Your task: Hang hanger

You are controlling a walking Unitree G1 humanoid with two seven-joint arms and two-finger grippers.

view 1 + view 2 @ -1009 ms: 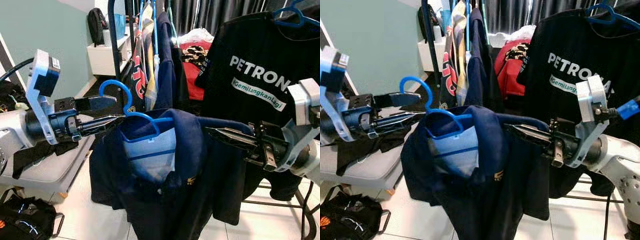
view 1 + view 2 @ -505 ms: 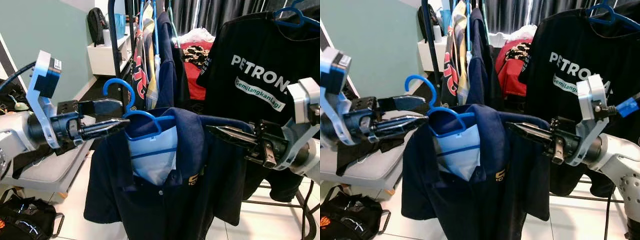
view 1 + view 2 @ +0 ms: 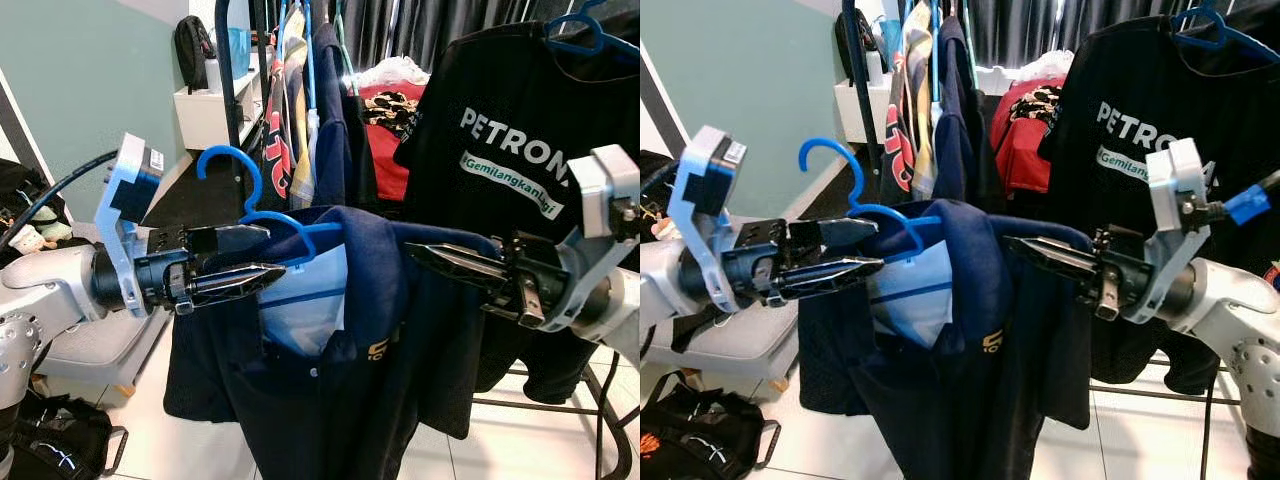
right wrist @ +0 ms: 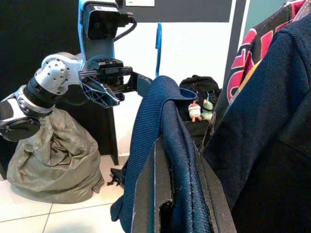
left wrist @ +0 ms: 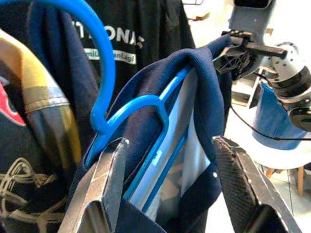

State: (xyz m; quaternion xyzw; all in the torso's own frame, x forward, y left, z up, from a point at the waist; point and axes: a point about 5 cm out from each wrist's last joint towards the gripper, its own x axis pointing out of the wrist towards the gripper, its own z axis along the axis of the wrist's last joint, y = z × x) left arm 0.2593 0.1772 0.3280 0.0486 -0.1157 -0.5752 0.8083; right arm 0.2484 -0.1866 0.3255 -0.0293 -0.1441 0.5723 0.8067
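- While a crowded clothes rack [image 3: 300,90] rises behind, with a black printed T-shirt [image 3: 510,130] hanging at its right, a navy polo shirt [image 3: 350,350] is slung in front between the two arms, draped on a blue hanger [image 3: 255,215].
- Left pincer [image 3: 262,262] reaches in from the left; its two black fingers stand apart, one on either side of the hanger's shoulder just below the hook, the upper finger at the bend of the blue wire.
- Right pincer [image 3: 420,255] holds the polo's far shoulder, with fabric folded over its fingers.
- Left wrist view gives the gap plainly: both fingers [image 5: 104,184] are spread wide, the hanger's neck and the navy collar sitting between them (contact cannot be judged).
- Right wrist view adds that the fingers there are pressed together on the navy cloth [image 4: 165,145], and a grey-green bag [image 4: 53,160] lies on the floor.
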